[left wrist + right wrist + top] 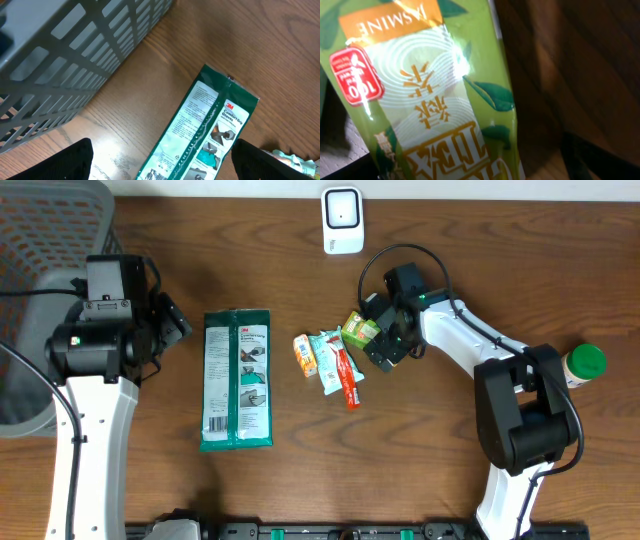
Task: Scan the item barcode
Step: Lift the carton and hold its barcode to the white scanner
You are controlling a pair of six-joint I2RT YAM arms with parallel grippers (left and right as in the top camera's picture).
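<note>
Left claw [162,144]: yours stands wide, ten o'clock of the glove pack [237,380].
Right claw [378,332]: wide around the tea packet [430,100].

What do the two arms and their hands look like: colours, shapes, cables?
The left arm and right arm have white, rounded links with bulky black joint housings. The left hand and right hand are black, each with two fingers. A thin black cable loops by the right arm, and a small green light glows on its wrist.
</note>
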